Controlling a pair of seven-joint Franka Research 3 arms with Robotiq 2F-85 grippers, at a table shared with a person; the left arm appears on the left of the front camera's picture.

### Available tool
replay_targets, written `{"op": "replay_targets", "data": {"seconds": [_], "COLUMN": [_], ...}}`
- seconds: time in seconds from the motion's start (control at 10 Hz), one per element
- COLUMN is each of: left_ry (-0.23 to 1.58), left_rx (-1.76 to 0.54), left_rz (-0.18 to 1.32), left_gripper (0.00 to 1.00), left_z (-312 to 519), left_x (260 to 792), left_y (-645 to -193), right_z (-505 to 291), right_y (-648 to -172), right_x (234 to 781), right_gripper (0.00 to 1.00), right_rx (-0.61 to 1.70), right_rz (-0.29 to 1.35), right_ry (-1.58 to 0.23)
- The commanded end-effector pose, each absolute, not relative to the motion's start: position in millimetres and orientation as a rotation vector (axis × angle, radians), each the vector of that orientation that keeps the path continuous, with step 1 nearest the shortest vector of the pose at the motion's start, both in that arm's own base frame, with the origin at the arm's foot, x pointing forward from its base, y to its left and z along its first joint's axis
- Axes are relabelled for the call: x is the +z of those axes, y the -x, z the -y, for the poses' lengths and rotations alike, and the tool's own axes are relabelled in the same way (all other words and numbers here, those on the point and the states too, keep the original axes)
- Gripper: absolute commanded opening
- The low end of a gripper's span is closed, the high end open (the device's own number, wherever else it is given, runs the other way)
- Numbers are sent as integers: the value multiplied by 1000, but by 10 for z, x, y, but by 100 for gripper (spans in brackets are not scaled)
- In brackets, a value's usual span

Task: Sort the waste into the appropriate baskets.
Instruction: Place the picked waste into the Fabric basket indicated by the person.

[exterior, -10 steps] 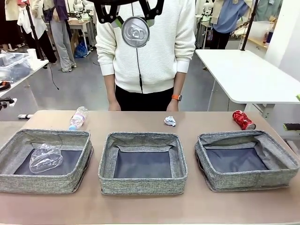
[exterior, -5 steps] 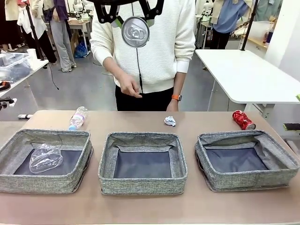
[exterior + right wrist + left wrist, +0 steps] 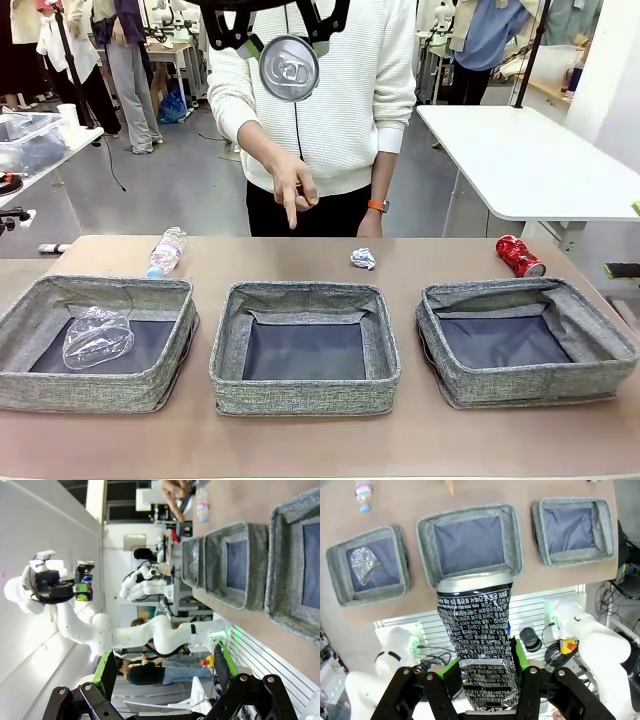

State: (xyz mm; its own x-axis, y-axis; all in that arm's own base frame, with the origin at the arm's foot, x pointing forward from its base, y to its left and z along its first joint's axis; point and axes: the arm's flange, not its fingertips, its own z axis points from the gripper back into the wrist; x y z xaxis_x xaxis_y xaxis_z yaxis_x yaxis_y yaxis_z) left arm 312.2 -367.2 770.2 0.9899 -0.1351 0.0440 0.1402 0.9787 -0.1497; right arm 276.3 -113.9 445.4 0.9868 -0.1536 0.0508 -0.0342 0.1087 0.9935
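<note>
High above the table my left gripper [image 3: 289, 45] is shut on a dark blue-black drink can [image 3: 289, 68] with white print [image 3: 479, 640], held between the green pads [image 3: 519, 652] over the middle basket [image 3: 470, 540]. Three grey baskets stand in a row: left [image 3: 40, 385], middle [image 3: 300, 395], right [image 3: 520, 385]. A crushed clear bottle [image 3: 98, 337] lies in the left one. Beyond them lie a clear plastic bottle [image 3: 166, 250], a white paper ball [image 3: 363, 259] and a red can [image 3: 519, 256]. My right gripper [image 3: 165, 667] stands open with nothing in it, off the table's side.
A person in a white sweater stands at the far edge; one hand [image 3: 292, 190] points a finger down over the table behind the middle basket, also seen as a fingertip [image 3: 450, 486]. A white table [image 3: 530, 160] stands at the back right.
The person's hand has lifted from the table edge and now points downward toward the middle. Neither arm has moved, and the can stays in the left gripper.
</note>
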Motion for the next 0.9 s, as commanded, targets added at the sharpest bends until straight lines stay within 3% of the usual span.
{"op": "replay_targets", "data": {"seconds": [0.0, 0.4, 0.5, 0.8], "left_ry": [164, 153, 106, 90], "left_rx": [-143, -139, -52, -65], "left_rz": [26, 34, 114, 57], "left_gripper": [37, 37, 37, 37], "left_z": [3637, 3672, 3689, 3594], "left_x": [7717, 7702, 7367, 6218], "left_y": [-3091, -3122, -3117, -3204], "right_z": [1130, 1130, 1130, 1130], "right_y": [-2775, -2775, -2775, -2775], "right_x": [4518, 4518, 4518, 4518], "right_gripper": [100, 100, 100, 100], "right_rx": [-107, -107, -107, -107], "right_rz": [151, 151, 151, 151], "right_ry": [-1486, -1486, -1486, -1486]}}
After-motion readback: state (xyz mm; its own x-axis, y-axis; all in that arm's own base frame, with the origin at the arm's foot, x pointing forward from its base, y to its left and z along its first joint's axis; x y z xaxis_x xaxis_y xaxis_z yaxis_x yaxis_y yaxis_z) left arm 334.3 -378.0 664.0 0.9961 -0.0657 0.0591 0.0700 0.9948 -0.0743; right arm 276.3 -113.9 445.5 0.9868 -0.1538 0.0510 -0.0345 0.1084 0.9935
